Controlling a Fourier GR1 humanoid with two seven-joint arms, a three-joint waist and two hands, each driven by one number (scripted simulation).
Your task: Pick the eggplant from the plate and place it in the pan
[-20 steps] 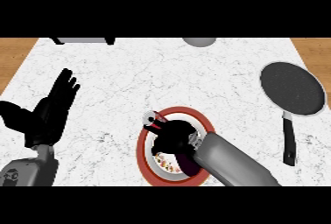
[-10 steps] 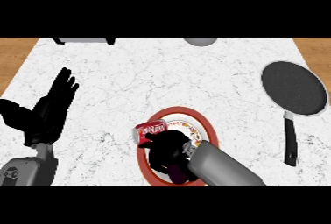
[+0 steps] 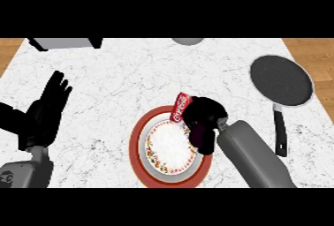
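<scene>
Now the right hand (image 3: pixel 203 112) is curled around the dark purple eggplant (image 3: pixel 202 137), holding it over the plate's (image 3: pixel 140 154) right edge. Pan (image 3: pixel 282 80) sits well apart at right. Left hand (image 3: pixel 46 112) rests open at left, fingers up.

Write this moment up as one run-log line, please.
phase: lift | right hand: shut on eggplant, over plate rim | left hand: open, resting | pan: empty
</scene>
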